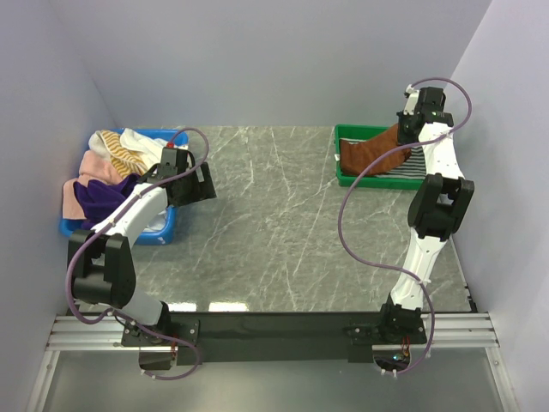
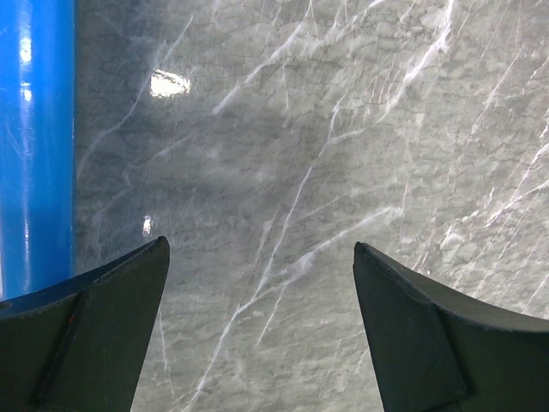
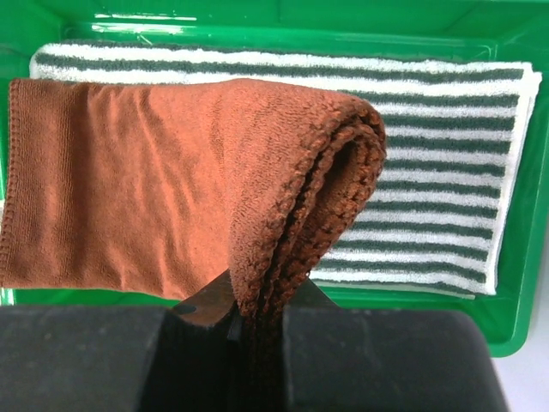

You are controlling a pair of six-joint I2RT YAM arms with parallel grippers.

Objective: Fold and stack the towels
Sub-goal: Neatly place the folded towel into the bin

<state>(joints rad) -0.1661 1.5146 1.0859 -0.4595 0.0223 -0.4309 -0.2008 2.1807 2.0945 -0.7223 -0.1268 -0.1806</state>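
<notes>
**Pinching brown towel over tray**

Grips the folded brown towel with the right hand, pressed together on the fold's lower edge at bottom centre of the right wrist view. Lets the cloth spread leftward and upward from there, across the left part of the striped towel. Shows that grey-white towel lying flat in the green tray, with its right half uncovered. Cannot tell whether the brown cloth rests on the stripes or hangs just above them. In the top view, reaches to the upper right of the frame, with the hand at the tray's far edge and the brown towel slanting down toward the tray's left side.

Holds the left hand spread wide at the left of the top view, just beside the right rim of the blue bin. Frames, in the left wrist view, bare grey marbled worktop between two dark fingertips, with the bin's blue wall along the left edge. Has a loose heap of towels in the bin, purple, pink, white and yellow-striped, spilling over the left rim.
</notes>
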